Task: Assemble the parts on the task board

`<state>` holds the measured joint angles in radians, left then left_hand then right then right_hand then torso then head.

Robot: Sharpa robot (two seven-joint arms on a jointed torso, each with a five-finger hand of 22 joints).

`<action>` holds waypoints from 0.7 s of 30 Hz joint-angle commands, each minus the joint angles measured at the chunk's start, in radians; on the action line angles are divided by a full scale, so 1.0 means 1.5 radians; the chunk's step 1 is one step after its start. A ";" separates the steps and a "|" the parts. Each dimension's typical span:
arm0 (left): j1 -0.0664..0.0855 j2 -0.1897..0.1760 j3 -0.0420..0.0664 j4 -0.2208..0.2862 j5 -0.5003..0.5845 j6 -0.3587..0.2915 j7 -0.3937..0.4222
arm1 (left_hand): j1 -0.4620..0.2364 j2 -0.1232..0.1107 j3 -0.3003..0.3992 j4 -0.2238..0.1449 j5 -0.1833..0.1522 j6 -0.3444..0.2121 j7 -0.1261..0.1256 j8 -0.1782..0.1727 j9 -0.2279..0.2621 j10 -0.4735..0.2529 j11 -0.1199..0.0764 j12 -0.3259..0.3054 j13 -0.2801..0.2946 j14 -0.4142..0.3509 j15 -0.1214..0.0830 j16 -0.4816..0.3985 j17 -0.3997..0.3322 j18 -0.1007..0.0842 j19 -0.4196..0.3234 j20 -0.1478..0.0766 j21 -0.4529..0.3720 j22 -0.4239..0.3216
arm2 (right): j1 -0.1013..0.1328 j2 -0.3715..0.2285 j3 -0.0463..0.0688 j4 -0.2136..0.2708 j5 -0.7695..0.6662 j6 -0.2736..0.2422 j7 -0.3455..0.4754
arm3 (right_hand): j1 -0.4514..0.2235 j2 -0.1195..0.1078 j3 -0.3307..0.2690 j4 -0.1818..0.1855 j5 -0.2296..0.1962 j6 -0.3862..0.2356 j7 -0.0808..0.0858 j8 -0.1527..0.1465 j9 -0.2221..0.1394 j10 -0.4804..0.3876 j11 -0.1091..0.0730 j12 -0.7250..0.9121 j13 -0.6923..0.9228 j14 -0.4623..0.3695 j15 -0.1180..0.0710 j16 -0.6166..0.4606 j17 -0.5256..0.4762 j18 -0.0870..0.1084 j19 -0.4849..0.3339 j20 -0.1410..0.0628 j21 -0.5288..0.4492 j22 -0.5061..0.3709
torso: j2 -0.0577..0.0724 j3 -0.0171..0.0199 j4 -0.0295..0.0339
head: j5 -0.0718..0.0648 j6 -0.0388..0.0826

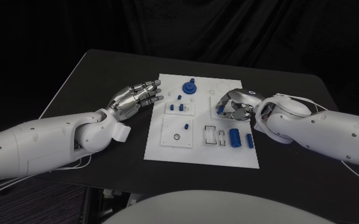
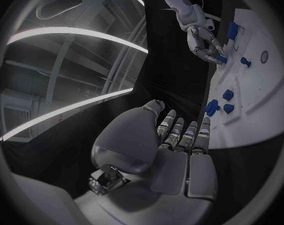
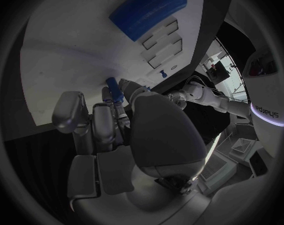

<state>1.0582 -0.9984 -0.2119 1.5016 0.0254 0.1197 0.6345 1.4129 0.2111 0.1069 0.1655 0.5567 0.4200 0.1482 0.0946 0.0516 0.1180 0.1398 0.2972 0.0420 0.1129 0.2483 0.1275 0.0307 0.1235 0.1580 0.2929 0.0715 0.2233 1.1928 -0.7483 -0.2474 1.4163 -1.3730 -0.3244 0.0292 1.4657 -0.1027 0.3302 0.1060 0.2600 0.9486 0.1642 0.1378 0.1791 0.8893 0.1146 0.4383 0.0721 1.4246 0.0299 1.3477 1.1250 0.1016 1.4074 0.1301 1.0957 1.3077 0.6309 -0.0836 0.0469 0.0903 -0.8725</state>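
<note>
So the task board (image 1: 202, 154) sits flat in the middle of the black table (image 1: 90, 79), right between the two hands. A bunch of blue parts are on it: a round knob-like piece (image 1: 190, 87) stands near the far edge, just past the left hand's fingertips, and a few small pegs (image 1: 177, 108) sit in a little raised square plate beside those fingers. On the near side of the right hand, a long blue cylinder (image 1: 235, 137) lies next to a pair of rectangular slots (image 1: 211, 135), with a smaller blue piece (image 1: 249, 140) just beside it.

The right hand (image 1: 235, 106) is over the board's right side with its fingers curled in tight, and the right wrist view shows a small blue peg (image 3: 114, 91) pinched at its fingertips (image 3: 120, 107), so it's holding that one.

The left hand (image 1: 136, 98) hovers beside the board's left edge, fingers stretched out fairly straight and close together, nothing in it. Its tips point toward the board, but they don't touch it.
</note>
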 commanded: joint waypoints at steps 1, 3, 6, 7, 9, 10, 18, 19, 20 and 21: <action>-0.002 0.002 0.001 0.000 -0.001 0.013 0.003 | 0.001 -0.003 0.004 -0.001 0.004 0.002 0.001 0.003 0.001 0.001 0.004 0.002 0.001 -0.003 0.000 0.003 0.000 -0.011 0.002 0.000 0.001 0.000 | -0.003 0.001 0.000 0.000 -0.009 0.000 -0.003 | 0.008 0.008 0.008 -0.007 0.011 0.014 -0.003 0.010 0.006 0.008 -0.005 0.005 0.004 -0.002 -0.003 -0.003 0.002 -0.003 -0.003 -0.002 0.001 0.090 | 0.000 0.0009 -0.0007 | 0.002 0.000; -0.002 0.003 0.001 -0.001 -0.001 0.013 0.002 | 0.002 -0.003 0.005 -0.002 0.005 0.004 0.002 0.003 0.001 0.001 0.004 0.002 0.001 -0.003 0.000 0.002 0.000 -0.011 0.002 0.000 0.001 -0.001 | -0.004 0.000 0.000 0.000 -0.009 -0.010 0.005 | 0.016 0.011 0.013 -0.015 0.022 0.025 -0.006 0.019 0.012 0.019 -0.008 0.011 0.006 -0.001 -0.006 -0.001 0.005 -0.004 -0.001 -0.004 0.005 0.091 | 0.000 0.0010 -0.0008 | 0.003 0.000; -0.002 0.003 0.001 -0.001 -0.001 0.014 0.001 | 0.002 -0.003 0.005 -0.002 0.005 0.004 0.002 0.003 0.001 0.001 0.004 0.002 0.001 -0.003 0.000 0.002 0.000 -0.011 0.002 0.000 0.001 -0.001 | -0.004 -0.001 0.000 0.001 -0.009 -0.031 0.018 | 0.025 0.018 0.014 -0.028 0.031 0.047 -0.013 0.041 0.028 0.041 -0.017 0.024 0.013 0.003 -0.013 0.002 0.011 -0.006 0.003 -0.010 0.017 0.094 | 0.000 0.0010 -0.0006 | 0.003 0.000; -0.002 0.003 0.001 -0.001 -0.001 0.014 0.001 | 0.002 -0.003 0.005 -0.002 0.005 0.004 0.002 0.003 0.001 0.001 0.004 0.002 0.001 -0.003 0.000 0.002 0.000 -0.011 0.002 0.000 0.001 -0.001 | -0.004 -0.001 0.000 0.001 -0.009 -0.040 0.024 | 0.030 0.022 0.015 -0.035 0.033 0.054 -0.015 0.051 0.035 0.051 -0.021 0.030 0.016 0.004 -0.017 0.003 0.013 -0.006 0.004 -0.013 0.019 0.095 | 0.000 0.0010 -0.0005 | 0.003 0.000; -0.002 0.003 0.001 -0.002 -0.001 0.015 0.000 | 0.002 -0.003 0.007 -0.002 0.005 0.005 0.003 0.003 0.001 0.001 0.004 0.003 0.001 -0.003 0.000 0.002 0.000 -0.011 0.002 0.000 0.001 -0.001 | -0.004 -0.003 0.000 0.003 -0.009 -0.066 0.038 | 0.032 0.026 0.013 -0.040 0.034 0.059 -0.018 0.063 0.046 0.062 -0.025 0.037 0.020 0.004 -0.020 0.002 0.012 -0.006 0.005 -0.017 0.021 0.095 | 0.000 0.0012 -0.0009 | 0.005 0.000; -0.002 0.004 0.001 -0.002 -0.001 0.015 0.000 | 0.002 -0.003 0.007 -0.002 0.005 0.005 0.003 0.003 0.001 0.001 0.004 0.003 0.001 -0.003 0.000 0.002 0.000 -0.011 0.002 0.000 0.001 -0.001 | -0.004 -0.004 0.000 0.004 -0.009 -0.078 0.045 | 0.032 0.029 0.013 -0.042 0.035 0.060 -0.019 0.068 0.049 0.066 -0.027 0.039 0.021 0.005 -0.022 0.002 0.013 -0.007 0.006 -0.018 0.024 0.096 | 0.000 0.0012 -0.0010 | 0.005 0.000; -0.003 0.004 0.001 -0.003 -0.001 0.015 -0.002 | 0.002 -0.003 0.007 -0.002 0.005 0.005 0.003 0.003 0.001 0.001 0.004 0.003 0.001 -0.003 0.000 0.002 0.000 -0.011 0.002 0.000 0.001 -0.001 | -0.004 -0.011 0.001 0.016 -0.009 -0.141 0.069 | 0.037 0.034 0.017 -0.050 0.036 0.055 -0.022 0.077 0.061 0.080 -0.032 0.046 0.026 0.006 -0.026 0.000 0.011 -0.008 0.008 -0.023 0.030 0.097 | 0.000 0.0009 -0.0008 | 0.008 0.000; -0.003 0.004 0.001 -0.003 -0.001 0.015 -0.003 | 0.002 -0.003 0.007 -0.002 0.005 0.005 0.003 0.003 0.001 0.001 0.004 0.003 0.001 -0.003 0.000 0.002 0.000 -0.011 0.002 0.000 0.001 -0.001 | -0.003 -0.013 0.002 0.018 -0.009 -0.145 0.069 | 0.037 0.034 0.017 -0.050 0.036 0.055 -0.022 0.077 0.061 0.080 -0.032 0.046 0.026 0.006 -0.026 0.000 0.011 -0.008 0.008 -0.023 0.030 0.097 | 0.000 0.0009 -0.0007 | 0.008 0.000; -0.003 0.004 0.001 -0.003 -0.001 0.015 -0.003 | 0.002 -0.003 0.007 -0.002 0.005 0.005 0.003 0.003 0.001 0.001 0.004 0.003 0.001 -0.003 0.000 0.002 0.000 -0.011 0.002 0.000 0.001 -0.001 | -0.002 -0.014 0.002 0.020 -0.009 -0.148 0.069 | 0.035 0.033 0.016 -0.050 0.034 0.051 -0.021 0.078 0.063 0.079 -0.032 0.045 0.026 0.006 -0.026 0.000 0.011 -0.008 0.008 -0.024 0.029 0.097 | 0.000 0.0009 -0.0007 | 0.008 0.000; -0.003 0.004 0.001 -0.003 -0.001 0.014 -0.004 | 0.002 -0.003 0.007 -0.002 0.005 0.005 0.003 0.003 0.001 0.001 0.004 0.003 0.001 -0.003 0.000 0.002 0.000 -0.011 0.002 0.000 0.001 -0.001 | 0.000 -0.016 0.003 0.022 -0.009 -0.150 0.069 | 0.035 0.033 0.016 -0.050 0.034 0.051 -0.021 0.078 0.063 0.079 -0.032 0.045 0.026 0.006 -0.026 0.000 0.011 -0.008 0.008 -0.024 0.029 0.097 | 0.000 0.0009 -0.0007 | 0.007 0.000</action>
<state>1.0554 -0.9937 -0.2119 1.4953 0.0254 0.1273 0.6240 1.4129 0.2110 0.1110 0.1613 0.5605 0.4236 0.1518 0.0946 0.0525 0.1181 0.1398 0.2971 0.0419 0.1129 0.2483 0.1275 0.0307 0.1234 0.1581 0.2929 0.0715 0.2234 1.1894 -0.7686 -0.2450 1.4447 -1.3795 -0.4772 0.1053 1.5213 -0.0655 0.3534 0.0355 0.3130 1.0338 0.1310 0.2517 0.2246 0.9705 0.0974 0.5031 0.1053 1.4320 -0.0026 1.3477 1.1427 0.1017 1.4206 0.0999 1.1336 1.3076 0.6310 -0.0820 0.0457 0.1018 -0.8725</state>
